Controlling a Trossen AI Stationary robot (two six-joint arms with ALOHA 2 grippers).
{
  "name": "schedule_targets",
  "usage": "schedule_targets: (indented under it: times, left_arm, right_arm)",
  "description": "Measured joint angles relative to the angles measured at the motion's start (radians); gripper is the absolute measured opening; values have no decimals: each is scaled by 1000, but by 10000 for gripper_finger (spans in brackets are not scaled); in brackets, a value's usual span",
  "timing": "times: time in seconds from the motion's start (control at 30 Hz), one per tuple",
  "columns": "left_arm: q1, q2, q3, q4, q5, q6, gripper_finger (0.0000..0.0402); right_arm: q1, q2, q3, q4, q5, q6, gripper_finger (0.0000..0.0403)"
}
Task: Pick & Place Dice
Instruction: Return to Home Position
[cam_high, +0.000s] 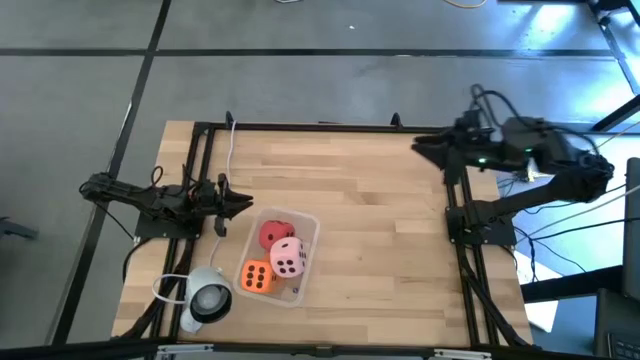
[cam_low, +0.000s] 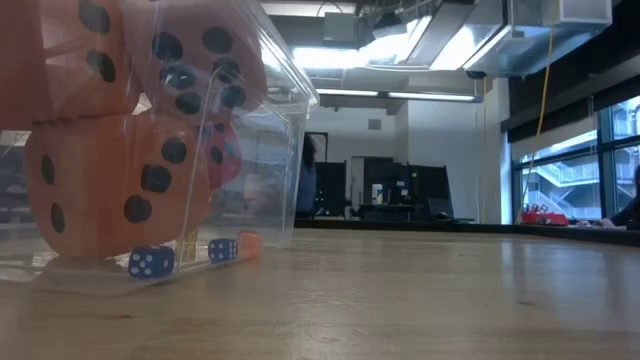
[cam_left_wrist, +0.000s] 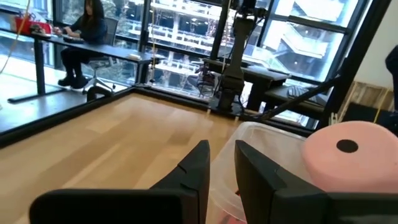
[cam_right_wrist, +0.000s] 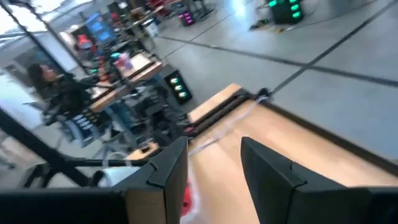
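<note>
A clear plastic container (cam_high: 305, 228) stands at the table's near left and holds the dice: a red die (cam_high: 274, 233), a pale pink die (cam_high: 290, 257) and an orange die (cam_high: 256, 276). In the low view, orange dice (cam_low: 110, 185) are stacked inside the container's wall (cam_low: 270, 160). My left gripper (cam_high: 245, 205) hovers just left of the container's far corner, open by a narrow gap and empty. In its wrist view (cam_left_wrist: 222, 168) the pink die (cam_left_wrist: 354, 158) lies beside it. My right gripper (cam_high: 420, 145) moves at the far right, open and empty (cam_right_wrist: 214, 168).
A white round device (cam_high: 208, 297) with a cable sits at the near left corner beside the container. Two tiny blue dice (cam_low: 150, 262) show low at the container's base. Bare wooden tabletop (cam_high: 390, 230) stretches across the middle and right. Black frame rails (cam_high: 460, 250) line the sides.
</note>
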Motion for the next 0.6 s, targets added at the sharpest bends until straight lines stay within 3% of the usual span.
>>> schedule_targets:
  times: [0.2,0.6]
  left_arm:
    - [0,0,-1,-2,-3,12,65]
    - [0,0,-1,-4,-3,13,63]
  right_arm:
    - [0,-150,-43,-146,90,10,148]
    - [0,-690,-428,-142,73,28,149]
